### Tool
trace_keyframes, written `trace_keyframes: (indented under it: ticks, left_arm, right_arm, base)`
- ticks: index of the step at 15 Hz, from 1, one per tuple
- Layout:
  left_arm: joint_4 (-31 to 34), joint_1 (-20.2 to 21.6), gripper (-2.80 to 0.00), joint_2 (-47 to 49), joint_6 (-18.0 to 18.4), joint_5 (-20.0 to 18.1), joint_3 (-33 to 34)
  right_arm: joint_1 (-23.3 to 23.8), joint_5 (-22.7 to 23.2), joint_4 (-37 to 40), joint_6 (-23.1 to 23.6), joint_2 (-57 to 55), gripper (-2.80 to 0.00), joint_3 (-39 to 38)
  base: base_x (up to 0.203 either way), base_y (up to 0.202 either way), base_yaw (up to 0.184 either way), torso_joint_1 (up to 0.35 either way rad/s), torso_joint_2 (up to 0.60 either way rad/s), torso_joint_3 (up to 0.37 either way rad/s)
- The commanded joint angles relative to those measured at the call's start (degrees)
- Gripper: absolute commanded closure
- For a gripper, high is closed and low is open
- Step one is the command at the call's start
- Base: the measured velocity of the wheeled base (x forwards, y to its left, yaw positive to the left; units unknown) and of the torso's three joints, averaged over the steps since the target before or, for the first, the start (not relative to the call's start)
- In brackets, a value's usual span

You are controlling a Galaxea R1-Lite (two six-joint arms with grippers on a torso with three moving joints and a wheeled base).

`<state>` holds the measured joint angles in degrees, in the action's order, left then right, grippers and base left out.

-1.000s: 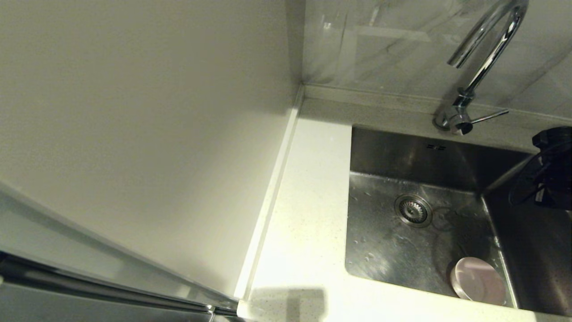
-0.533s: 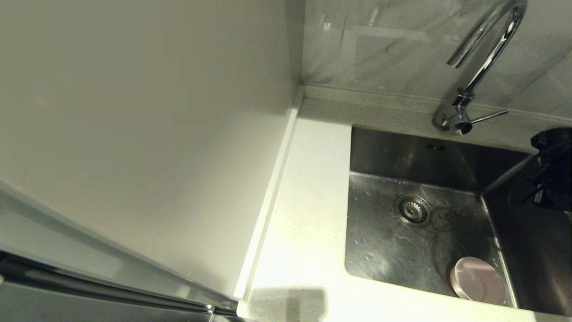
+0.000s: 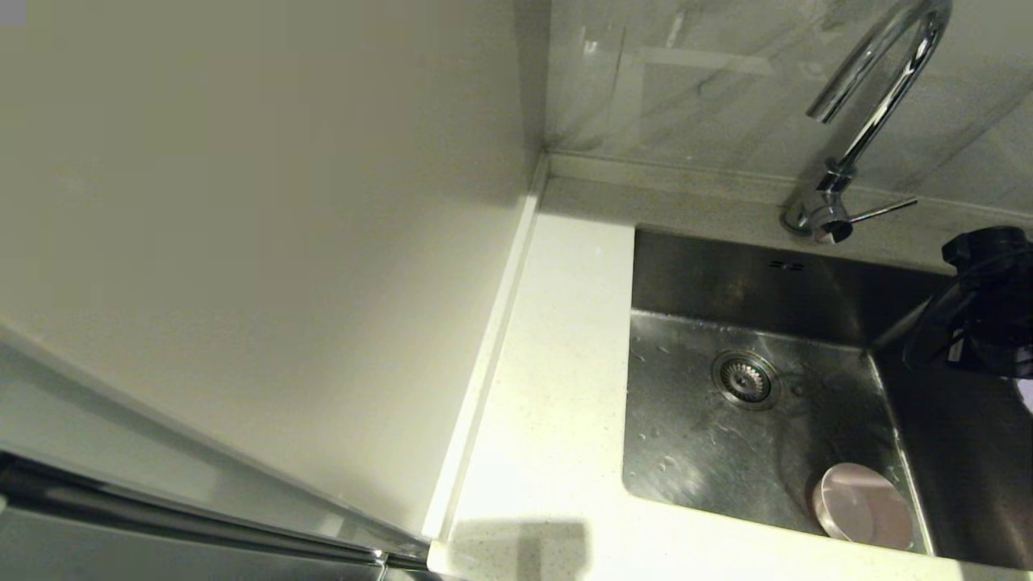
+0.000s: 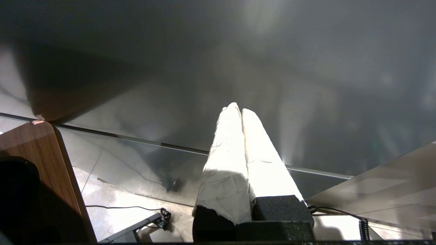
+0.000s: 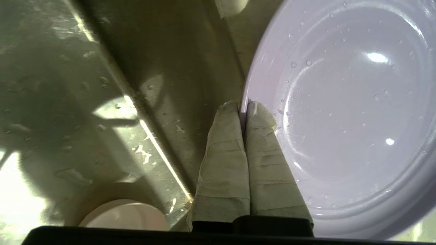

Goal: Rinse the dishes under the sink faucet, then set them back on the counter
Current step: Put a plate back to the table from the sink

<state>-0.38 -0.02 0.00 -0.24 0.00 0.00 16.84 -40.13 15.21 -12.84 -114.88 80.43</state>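
A wet lavender plate [image 5: 344,112], beaded w/ droplets, was pinched by its rim between the right gripper's [image 5: 244,106] tape-wrapped fingers [image 5: 224,153], one finger on each face, above the stainless steel sink [image 3: 726,282]. In the head view only the black right arm [image 3: 989,298] showed, at the sink's right edge. A pale pink bowl [image 3: 863,504] sat in the basin's near right corner, apart from the round drain strainer [image 3: 746,379]. The chrome gooseneck faucet [image 3: 876,89] arched over the basin from the back of the white counter [image 3: 557,387]. No readable writing or labels. The left gripper [image 4: 241,110] hung parked away from the sink, its white-wrapped fingers pressed together on nothing.
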Motion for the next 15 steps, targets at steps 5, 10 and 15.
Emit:
trace_keyframes:
  ticks: [5, 10, 15]
  left_arm:
    - [-0.1, -0.1, 0.00, 0.0, 0.0, 0.0, 0.2]
    - [0.0, 0.0, 0.00, 0.0, 0.0, 0.0, 0.2]
    - [0.0, 0.0, 0.00, 0.0, 0.0, 0.0, 0.1]
  right_arm:
    - [-0.9, -0.3, -0.5, -0.1, 0.8, 0.00, 0.4]
    - [-1.0, -0.3, -5.1, 0.0, 2.7, 0.00, 1.6]
    - [-0.7, -0.5, -7.2, -0.1, 3.3, 0.00, 2.0]
  base:
    - [0.000, 0.000, 0.000, 0.000, 0.00, 0.000]
    - [0.000, 0.000, 0.000, 0.000, 0.00, 0.000]
    - [0.000, 0.000, 0.000, 0.000, 0.00, 0.000]
